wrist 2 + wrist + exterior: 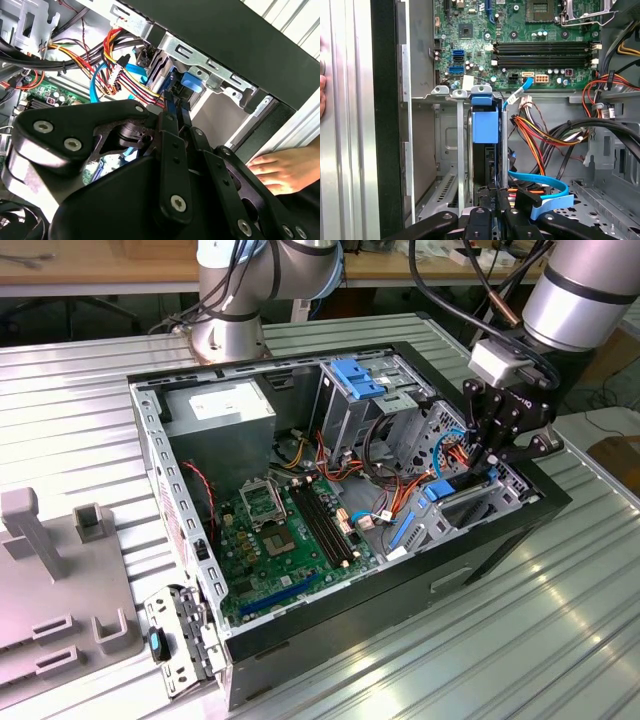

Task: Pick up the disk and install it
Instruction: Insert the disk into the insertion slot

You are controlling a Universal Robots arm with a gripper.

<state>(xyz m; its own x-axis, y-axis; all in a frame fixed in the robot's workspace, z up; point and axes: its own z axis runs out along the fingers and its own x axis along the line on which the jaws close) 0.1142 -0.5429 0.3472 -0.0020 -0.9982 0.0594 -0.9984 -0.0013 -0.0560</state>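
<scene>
Where the gripper (488, 462) dips into the case (300, 650), its fingers (172, 130) are closed almost together, most likely holding something. The disk (485, 127) stands on its edge in a slot right ahead of the tips. Wires (540, 145) hang just beside the gripper.

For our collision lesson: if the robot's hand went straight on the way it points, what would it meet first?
Most likely the disk, standing on edge in the drive bay straight ahead of the hand; whether they touch is unclear.
</scene>
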